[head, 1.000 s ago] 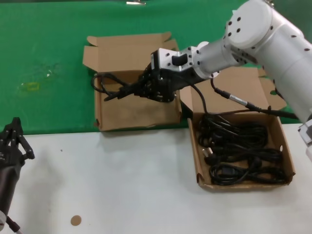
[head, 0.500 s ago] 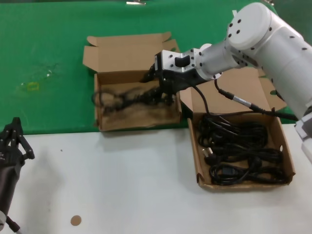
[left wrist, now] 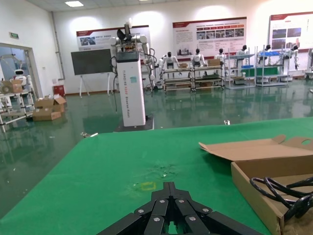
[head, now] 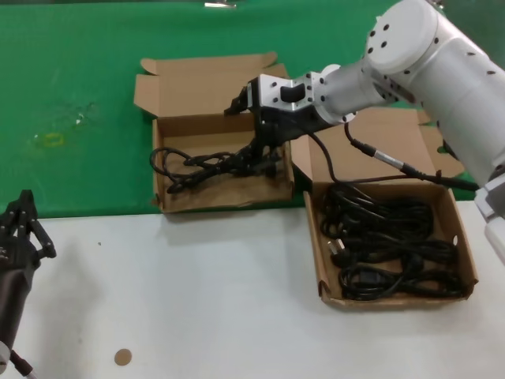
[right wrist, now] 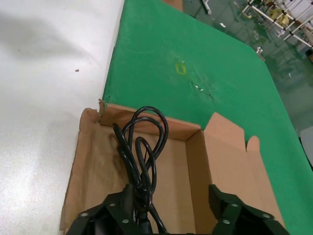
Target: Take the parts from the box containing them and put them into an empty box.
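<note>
Right gripper (head: 263, 150) hangs over the empty box (head: 223, 194), fingers spread apart; nothing clamped. A black cable bundle (head: 207, 163) lies on the floor of that box, long axis running left–right across it in head view, looped end toward the robot's left wall, plug end toward the right under the gripper. Right wrist view shows the same cable (right wrist: 142, 152) stretched away from the fingers (right wrist: 225, 205), loops at the far end.

The box containing them (head: 394, 292) sits just right of the empty one, near side on the white table (head: 197, 300), with more black cables (head: 387, 245) coiled inside. Both lids are open, lying back on the green mat (head: 79, 95).

Left gripper (head: 20, 229) sits parked at the table's left edge; fingers together.
</note>
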